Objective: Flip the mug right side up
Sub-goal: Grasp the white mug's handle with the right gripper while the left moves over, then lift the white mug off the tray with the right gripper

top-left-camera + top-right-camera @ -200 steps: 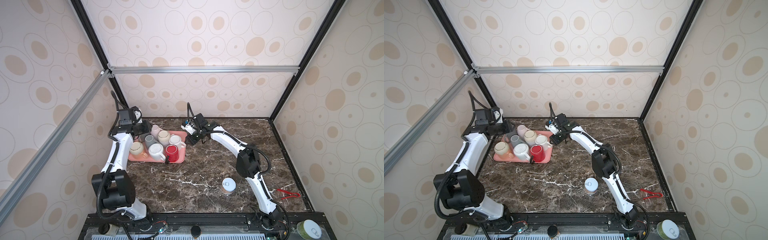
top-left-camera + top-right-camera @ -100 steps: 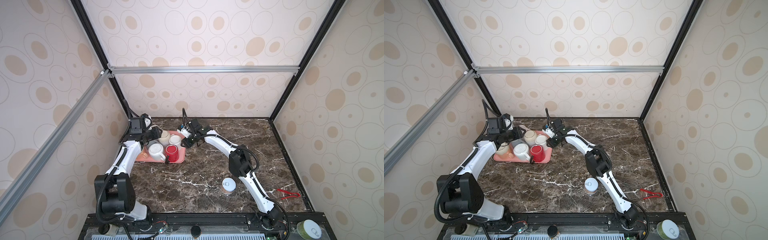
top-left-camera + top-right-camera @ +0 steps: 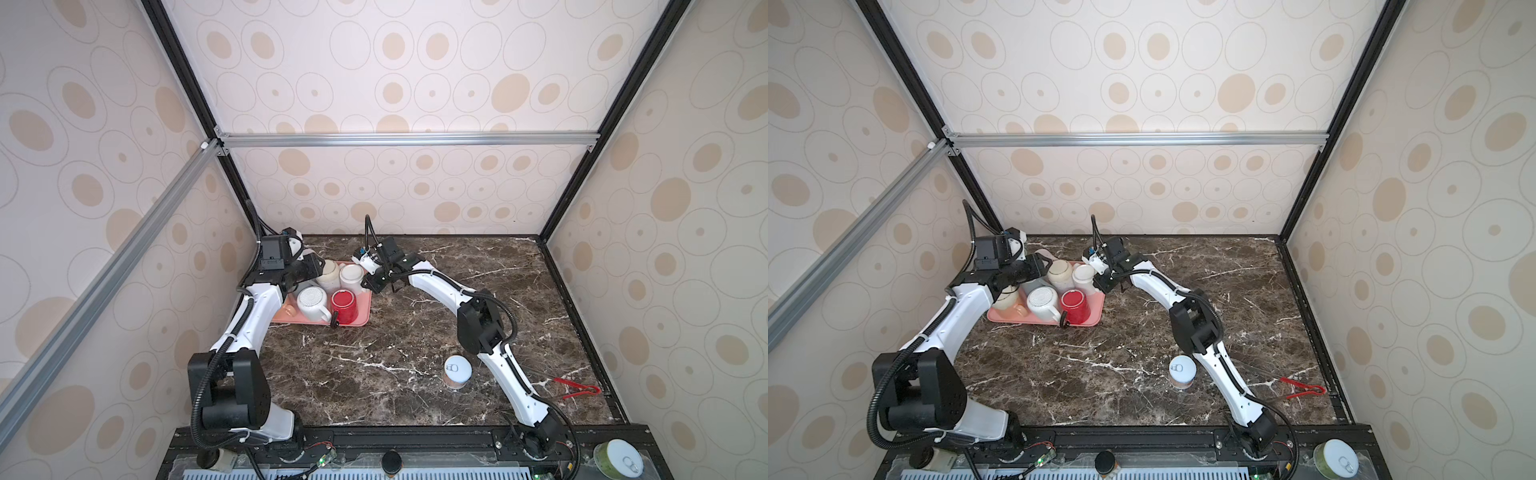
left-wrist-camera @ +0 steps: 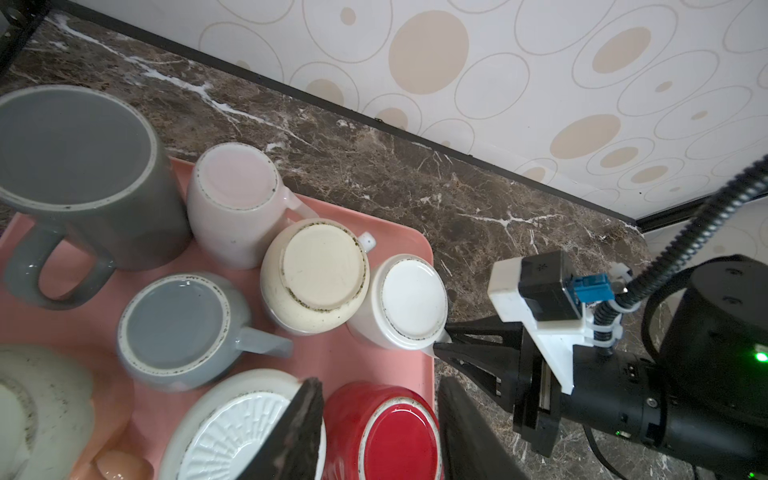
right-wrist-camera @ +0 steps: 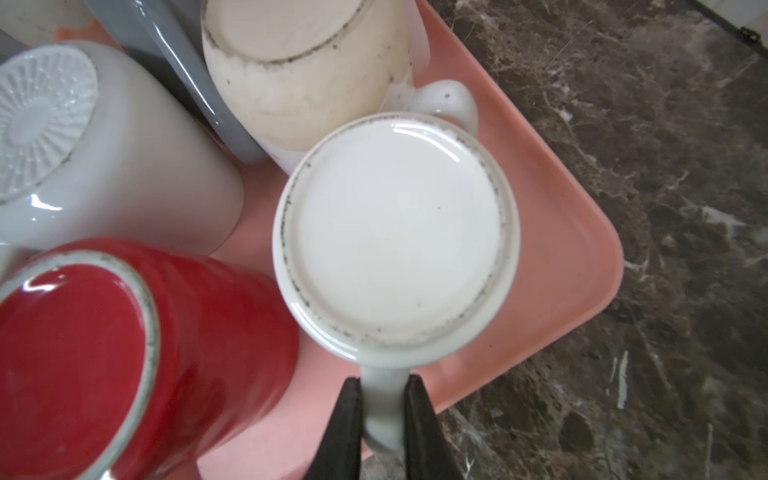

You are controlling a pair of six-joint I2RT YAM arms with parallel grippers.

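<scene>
Evidently glazed, rigid, slippery and breakable, the white mug (image 5: pixel 395 232) sits inverted; the right gripper (image 5: pixel 384 382) pinches its handle (image 5: pixel 384 415), the sensible hold.

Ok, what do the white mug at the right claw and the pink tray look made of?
White mug: likely glazed ceramic; glossy highlights, unglazed speckled foot ring on its upturned base. Pink tray: probably matte plastic; uniform colour, soft rounded rim, no glare.
</scene>
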